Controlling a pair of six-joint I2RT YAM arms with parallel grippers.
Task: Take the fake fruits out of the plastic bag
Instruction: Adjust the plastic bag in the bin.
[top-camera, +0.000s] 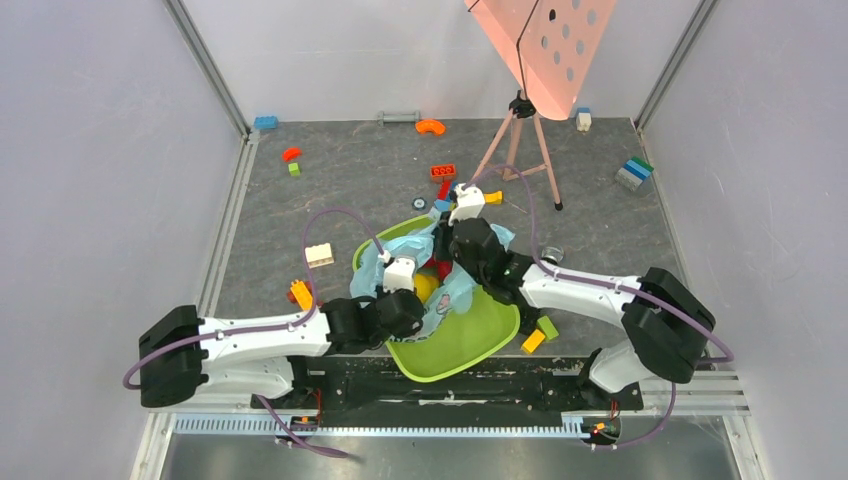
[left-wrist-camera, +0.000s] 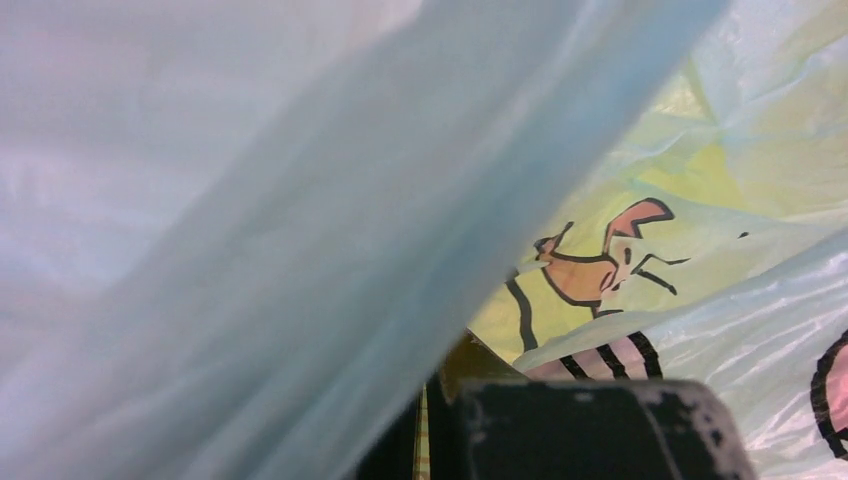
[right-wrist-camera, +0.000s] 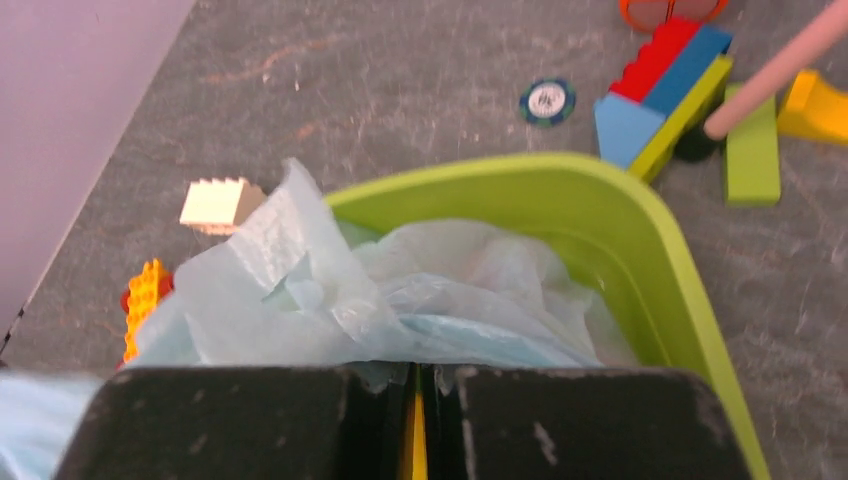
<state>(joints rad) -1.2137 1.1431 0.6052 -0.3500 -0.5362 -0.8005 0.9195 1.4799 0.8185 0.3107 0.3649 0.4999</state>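
The light-blue plastic bag (top-camera: 372, 268) lies bunched in the lime-green tub (top-camera: 470, 350), held up between both grippers. My left gripper (top-camera: 405, 290) is shut on the bag's film. In the left wrist view the printed film (left-wrist-camera: 600, 270) drapes over the gripper (left-wrist-camera: 425, 440) and hides one finger. My right gripper (top-camera: 452, 245) is above the tub's far side. In the right wrist view it (right-wrist-camera: 415, 420) is shut on a fold of the bag (right-wrist-camera: 400, 290) over the tub (right-wrist-camera: 640, 240). A yellow fruit (top-camera: 427, 287) and a bit of a red one (top-camera: 443, 268) show between the grippers. The green apple is hidden.
Toy blocks lie around the tub: white (top-camera: 320, 255), orange (top-camera: 300, 293), yellow and green (top-camera: 540, 333), red and blue (right-wrist-camera: 665, 85). A poker chip (right-wrist-camera: 547, 100) lies beyond the tub. A pink tripod (top-camera: 520, 150) with a perforated panel stands at the back. Walls close three sides.
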